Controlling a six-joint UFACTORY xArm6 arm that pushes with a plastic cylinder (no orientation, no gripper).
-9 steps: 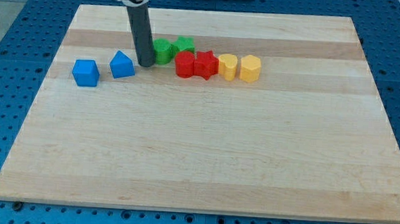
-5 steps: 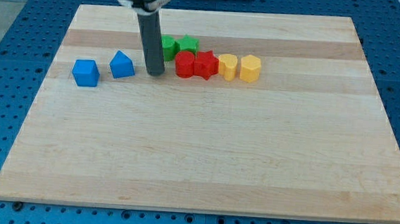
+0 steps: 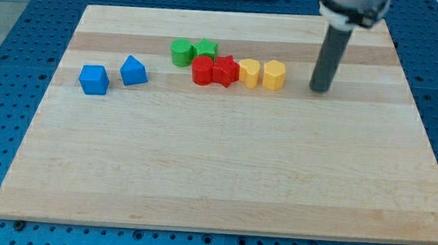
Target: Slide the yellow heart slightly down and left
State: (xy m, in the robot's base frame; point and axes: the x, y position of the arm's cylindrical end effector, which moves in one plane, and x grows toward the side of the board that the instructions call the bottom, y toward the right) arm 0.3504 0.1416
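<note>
**Lining up on the yellow pair from the right**

Standing on the board's right side, my tip (image 3: 320, 90) is sitting clear of every block, just to the view's right of the yellow hexagonal block (image 3: 274, 75). There are no jaws here to be open or closed, only a bare rod.

The risk: that hexagonal block is lying between my tip and the yellow heart (image 3: 249, 73), so a straight leftward push would be shoving both, and the heart would be ramming the red star (image 3: 225, 69) touching its left side.

The heart is sitting in the upper middle of the board, pale yellow, rounded, its notch hard to make out, wedged between the star and the hexagonal block.
</note>
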